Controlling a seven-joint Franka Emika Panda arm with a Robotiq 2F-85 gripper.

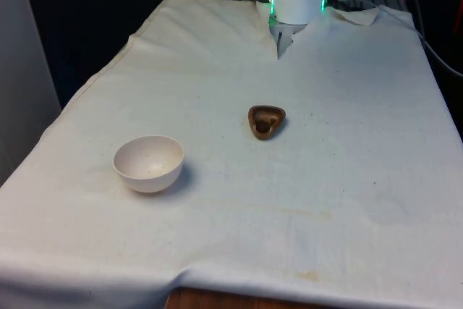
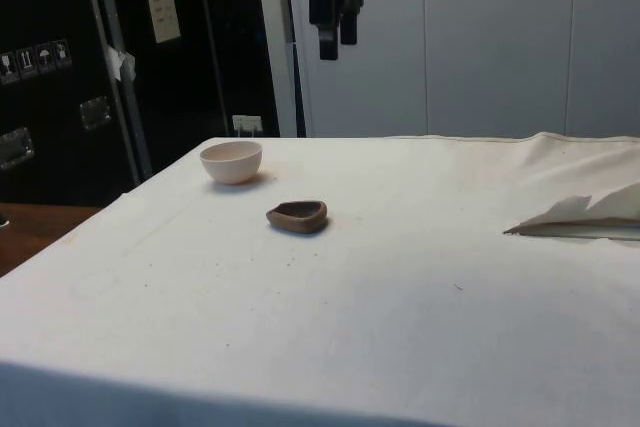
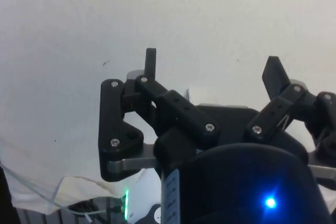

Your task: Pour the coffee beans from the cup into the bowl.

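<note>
A small brown cup (image 1: 267, 121) with dark coffee beans inside sits near the middle of the white cloth. It is low and roughly triangular. A pale, empty bowl (image 1: 148, 163) stands nearer the front edge, towards the front view's left. In the side view the cup (image 2: 298, 215) lies in front of the bowl (image 2: 231, 161). My gripper (image 2: 338, 42) hangs high above the table, away from both objects and touching neither. In the wrist view the gripper (image 3: 212, 69) is open, with only bare cloth between its black fingers (image 3: 150, 61).
The cloth (image 1: 325, 200) is rumpled, with a raised fold (image 2: 585, 215) at the robot's end of the table. The table's front edge (image 1: 217, 298) shows wood under the cloth. Dark cabinets (image 2: 170, 57) stand behind the table in the side view.
</note>
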